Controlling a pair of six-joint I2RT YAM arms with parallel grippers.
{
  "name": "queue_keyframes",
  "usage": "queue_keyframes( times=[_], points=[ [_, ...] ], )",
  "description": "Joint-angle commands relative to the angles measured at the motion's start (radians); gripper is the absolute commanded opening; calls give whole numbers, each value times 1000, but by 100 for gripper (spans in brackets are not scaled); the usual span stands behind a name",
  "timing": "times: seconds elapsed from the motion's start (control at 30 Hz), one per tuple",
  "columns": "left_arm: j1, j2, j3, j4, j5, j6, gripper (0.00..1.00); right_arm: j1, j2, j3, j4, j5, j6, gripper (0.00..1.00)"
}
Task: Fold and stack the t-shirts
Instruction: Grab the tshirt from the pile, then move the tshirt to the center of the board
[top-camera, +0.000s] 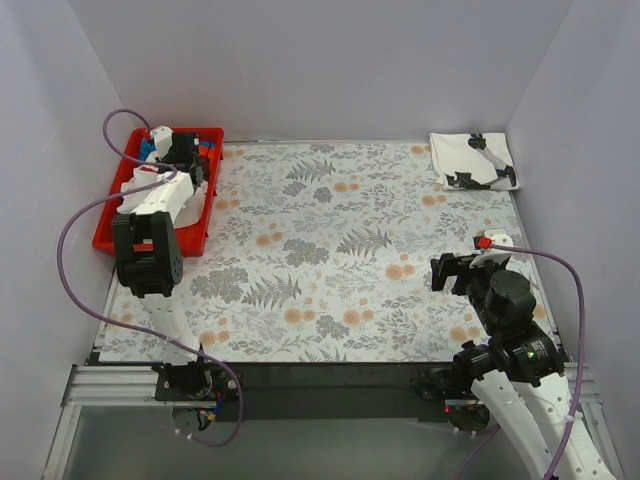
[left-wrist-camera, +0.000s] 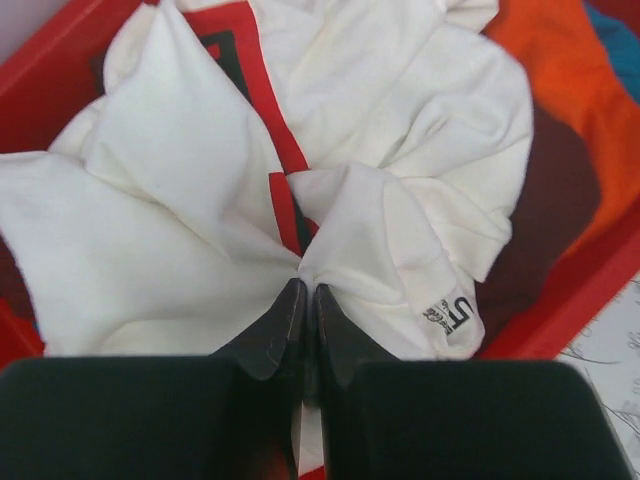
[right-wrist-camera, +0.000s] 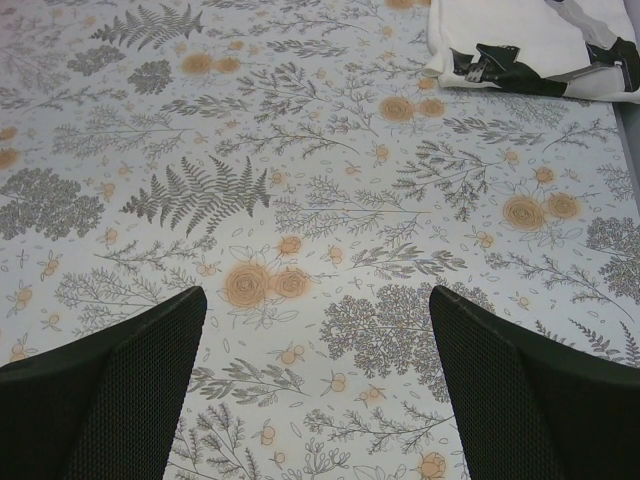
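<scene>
My left gripper (left-wrist-camera: 305, 290) is shut on a pinch of the white t-shirt with red print (left-wrist-camera: 300, 150), which lies crumpled in the red crate (top-camera: 115, 225). Under it lie an orange t-shirt (left-wrist-camera: 565, 70), a maroon one (left-wrist-camera: 555, 200) and a bit of blue cloth (left-wrist-camera: 620, 30). In the top view the left gripper (top-camera: 185, 150) sits over the crate's far end. A folded white t-shirt with black print (top-camera: 473, 160) lies at the far right of the table and shows in the right wrist view (right-wrist-camera: 540, 45). My right gripper (right-wrist-camera: 318, 300) is open and empty above the floral cloth.
The floral tablecloth (top-camera: 330, 250) covers the table. Grey walls close in the left, back and right sides. A purple cable (top-camera: 75, 215) loops beside the left arm, near the crate. The right arm (top-camera: 505, 300) sits at the near right.
</scene>
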Motion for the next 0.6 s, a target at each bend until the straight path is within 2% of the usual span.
queue_keyframes(
  times=[0.0,0.2,0.27,0.4,0.43,0.57],
  points=[
    [-34,-210,17,27,-33,40,0,5,3,0,37,2,-9,98],
    [-257,-372,137,33,-78,242,0,6,-11,2,39,-3,-8,99],
    [-367,-386,193,33,-60,282,0,6,-17,2,37,-3,-8,98],
    [-574,-382,302,32,29,362,0,6,-26,2,39,-5,-8,98],
    [-656,-365,331,30,45,374,0,6,-31,2,37,-6,-8,98],
    [-830,-313,466,32,92,414,0,6,-42,2,39,2,-8,98]
  ],
)
